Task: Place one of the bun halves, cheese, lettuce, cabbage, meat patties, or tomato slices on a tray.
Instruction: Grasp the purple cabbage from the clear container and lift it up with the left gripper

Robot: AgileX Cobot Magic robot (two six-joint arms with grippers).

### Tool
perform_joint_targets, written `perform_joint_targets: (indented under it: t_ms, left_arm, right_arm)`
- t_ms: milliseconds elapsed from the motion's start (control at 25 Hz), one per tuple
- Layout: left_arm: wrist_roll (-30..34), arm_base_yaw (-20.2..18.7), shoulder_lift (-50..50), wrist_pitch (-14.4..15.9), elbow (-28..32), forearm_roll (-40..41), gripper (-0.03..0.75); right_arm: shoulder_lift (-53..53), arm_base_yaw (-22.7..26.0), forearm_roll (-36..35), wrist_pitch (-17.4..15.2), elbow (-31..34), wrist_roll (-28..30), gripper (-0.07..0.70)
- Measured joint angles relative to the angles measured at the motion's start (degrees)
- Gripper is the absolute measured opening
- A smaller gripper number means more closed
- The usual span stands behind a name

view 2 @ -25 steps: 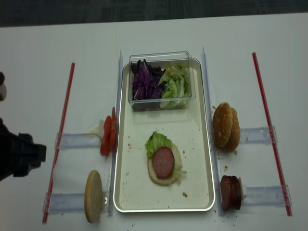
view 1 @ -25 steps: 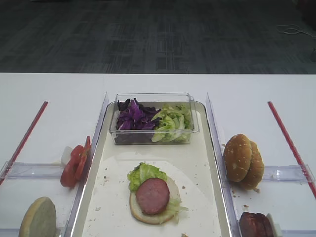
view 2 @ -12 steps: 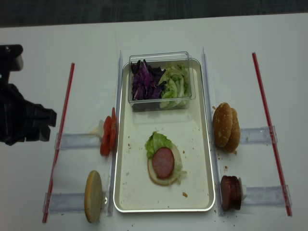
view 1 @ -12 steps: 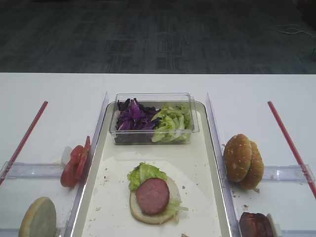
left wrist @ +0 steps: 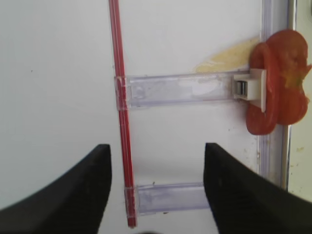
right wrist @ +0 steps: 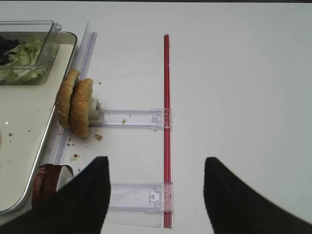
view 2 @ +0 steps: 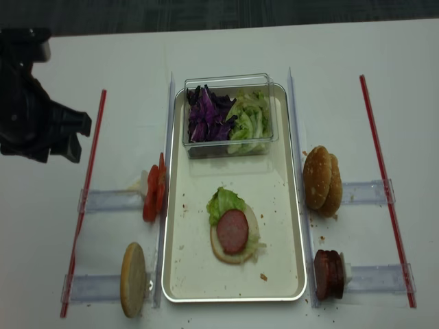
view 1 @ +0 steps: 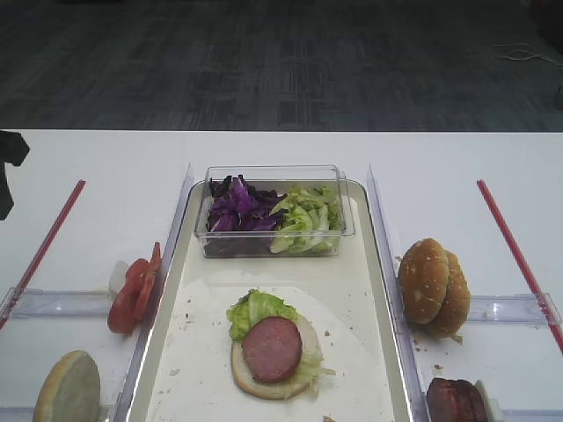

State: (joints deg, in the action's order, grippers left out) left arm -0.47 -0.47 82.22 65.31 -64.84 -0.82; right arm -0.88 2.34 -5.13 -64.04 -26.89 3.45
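The tray (view 2: 175, 205) lies lengthwise at the centre of the white table (view 2: 226, 48) and serves as the landmark. On its near half sits a bun half (view 2: 233, 252) carrying lettuce (view 2: 223, 202) and one meat patty (view 2: 232, 230). At its far end stands a clear plastic box (view 2: 230, 82) holding purple cabbage (view 2: 208, 115) beside more lettuce. Between the box and the stacked bun the tray floor is bare.

Left of the tray, just beyond its rim, tomato slices (view 2: 154, 193) stand on edge in a clear holder (view 2: 110, 200); a second bun half (view 2: 133, 279) stands upright nearer the front. Right of the tray, two bun halves (view 2: 322, 181) stand on edge together, with further meat patties (view 2: 328, 274) nearer the front. A red strip (view 2: 86, 185) runs parallel to the tray on the left, another (view 2: 383, 175) on the right.

The left gripper (left wrist: 156, 185) hovers over the left red strip, well apart from the tray, jaws spread wide and empty, the tomato slices off to its tray side. The right gripper (right wrist: 156, 195) hangs nearer the front than the right red strip, jaws likewise apart and empty.
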Motion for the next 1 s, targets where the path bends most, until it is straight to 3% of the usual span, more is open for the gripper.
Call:
perform_joint_targets:
  t_ms: [1000]
  left_arm:
    - [1.52,0.0,23.93,2.57,-24.27,-1.16,0.421]
  right_arm:
    - [0.0,0.0,0.48,-0.08,0.0,-0.48,0.433]
